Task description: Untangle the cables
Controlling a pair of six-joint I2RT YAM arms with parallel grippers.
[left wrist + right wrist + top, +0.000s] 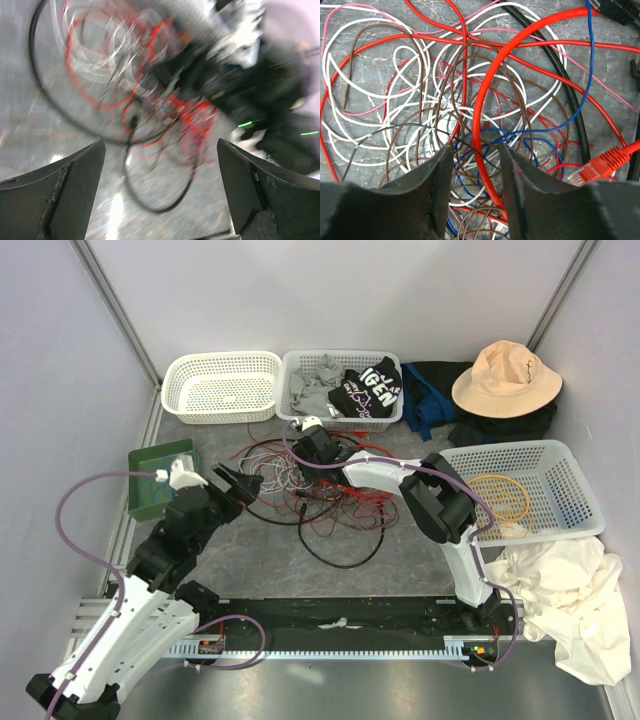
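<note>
Left pincer (240, 483) (160, 150): jaws wide apart, nothing between them, raised off the table (400, 560). The cables (330, 505) (125, 75) lie ahead of and below its fingertips as one loose tangle. That wrist view is blurred, and only red, white and black loops can be made out.

Right pincer (318, 448) (476, 155): pointing down over the far part of the same tangle, jaws set narrowly apart and not clamped. A thick red cable (485, 100) runs down through the gap between the fingers (440, 190), with thin brown, blue and white strands (420, 75) beneath. Contact with either finger cannot be determined. An orange-red plug (595, 167) lies just to the right of the fingers.
</note>
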